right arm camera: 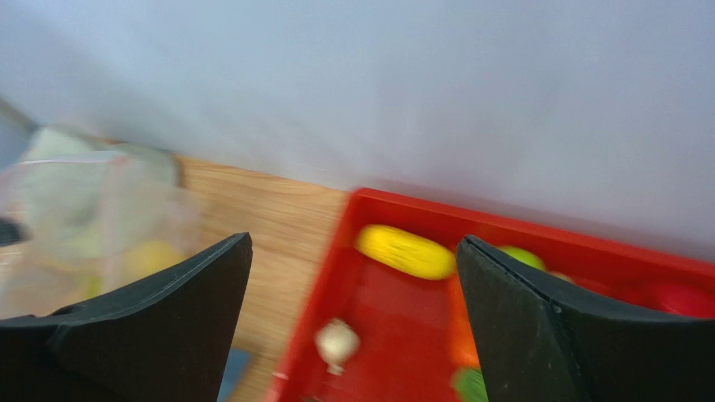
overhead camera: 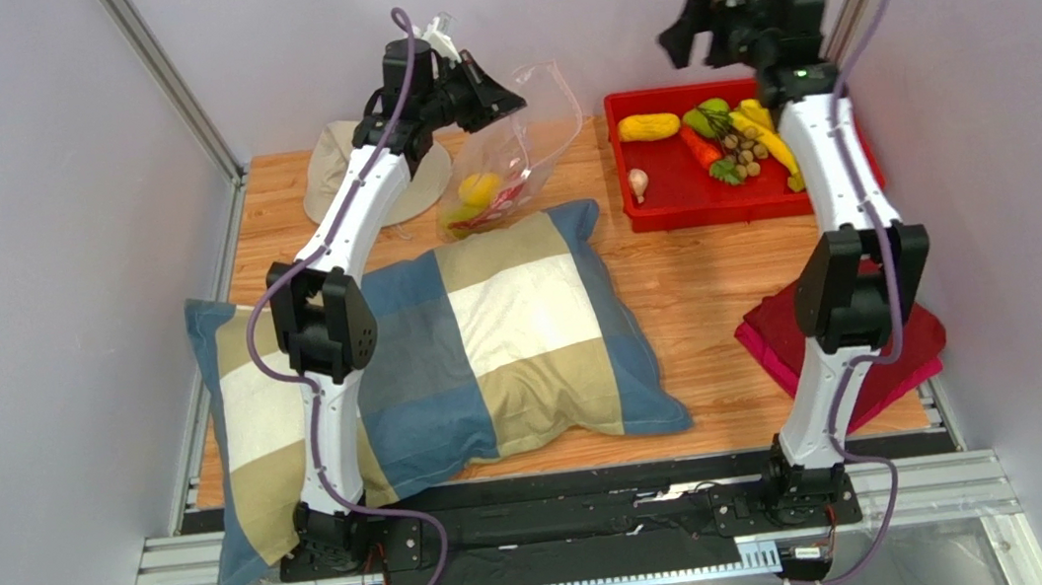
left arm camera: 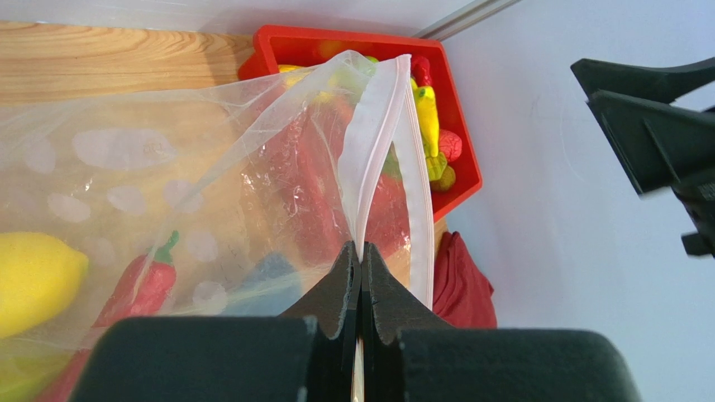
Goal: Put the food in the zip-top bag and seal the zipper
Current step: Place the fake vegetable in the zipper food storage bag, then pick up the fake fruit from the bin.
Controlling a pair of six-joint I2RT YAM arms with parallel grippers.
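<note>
While pinching the zipper (left arm camera: pixel 375 142) at upper centre of the top view, holds the mouth of the zip-top bag (overhead camera: pixel 533 135) raised off the table (overhead camera: pixel 691 287): left gripper (overhead camera: pixel 496 95), fingertips pressed together with the pale strip caught between them. Bag's lower part down by the top edge of a checked pillow (overhead camera: pixel 488 341), mouth gaping, one lip slack. Inside the clear bag, low in its belly: a yellow lemon (left arm camera: pixel 33 280) at lower left of the left wrist view, a red pepper (left arm camera: pixel 138 285) with a green stem just beside it, and a green piece (overhead camera: pixel 463 216) under the lemon, too small to name. Past the plastic, at upper centre of that view: the red tray (left arm camera: pixel 277 46). Hovers spread wide above the tray's far edge at upper right of the top view, nothing between the fingers: right gripper (overhead camera: pixel 691 41). In the tray, top view: a yellow oblong piece (overhead camera: pixel 649 126) at upper left, a small pale bulb (overhead camera: pixel 639 184) alone near the left wall, then an orange carrot (overhead camera: pixel 701 147), green pieces (overhead camera: pixel 711 113), yellow bananas (overhead camera: pixel 762 136) and a tan bunch (overhead camera: pixel 749 153) crowded toward the right, partly hidden by the right arm (overhead camera: pixel 842 179). Outside both containers: a beige hat (overhead camera: pixel 333 167) left of the bag behind the left arm (overhead camera: pixel 354 216), and a magenta cloth (overhead camera: pixel 786 335) at lower right.
</note>
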